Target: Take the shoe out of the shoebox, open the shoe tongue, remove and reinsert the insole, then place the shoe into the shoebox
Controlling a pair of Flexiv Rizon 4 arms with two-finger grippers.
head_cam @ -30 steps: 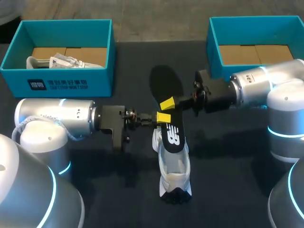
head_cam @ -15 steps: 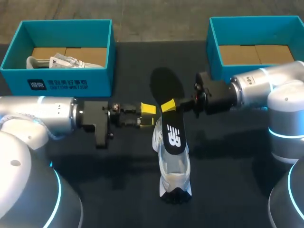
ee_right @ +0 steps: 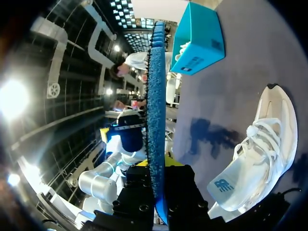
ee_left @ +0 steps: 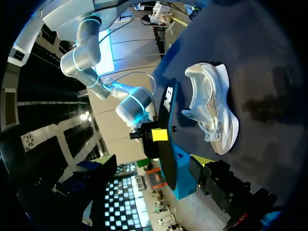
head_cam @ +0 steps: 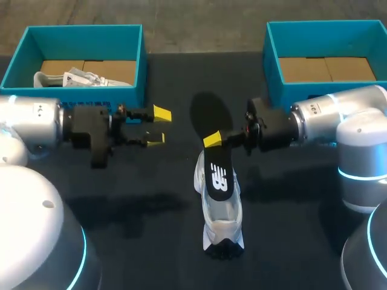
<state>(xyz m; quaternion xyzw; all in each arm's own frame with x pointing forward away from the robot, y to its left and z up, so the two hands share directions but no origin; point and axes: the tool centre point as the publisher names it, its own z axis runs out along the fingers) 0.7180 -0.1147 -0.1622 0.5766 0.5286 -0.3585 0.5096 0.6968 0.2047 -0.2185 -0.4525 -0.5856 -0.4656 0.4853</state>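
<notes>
One grip only: my right gripper (head_cam: 213, 140) pinches the insole (head_cam: 219, 175) mid-frame, over the shoe (head_cam: 222, 217) at lower centre; left gripper (head_cam: 157, 125) hangs wide open, centre-left. Edge pinch alone, so it may twist loose.

The left end effector (head_cam: 158, 125) has left the insole (head_cam: 217, 172) and pulled back to the left, well apart from it. Its fingers now stand open, just beside the front wall of the left shoebox (head_cam: 91, 104).
</notes>
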